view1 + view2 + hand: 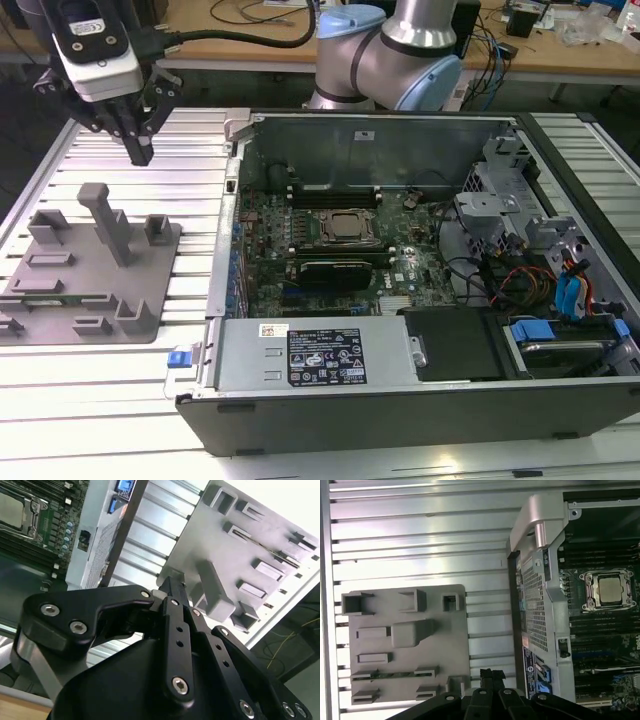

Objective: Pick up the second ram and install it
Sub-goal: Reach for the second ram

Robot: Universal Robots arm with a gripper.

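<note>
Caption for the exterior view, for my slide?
The hand, shut and empty, hangs by the grey fixture where the second ram lies, beside the open computer case.

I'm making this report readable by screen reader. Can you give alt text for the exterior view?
The pincer hangs shut and empty above the grey fixture, where the second ram lies in its holders. At the exterior view's right sits an open computer case, motherboard exposed.

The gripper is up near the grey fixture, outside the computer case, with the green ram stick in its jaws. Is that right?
Not quite. The gripper has nothing in its jaws; the second ram lies in the grey fixture, as the first wrist view shows. The rest stands: the gripper is near the fixture, outside the computer case.
</note>
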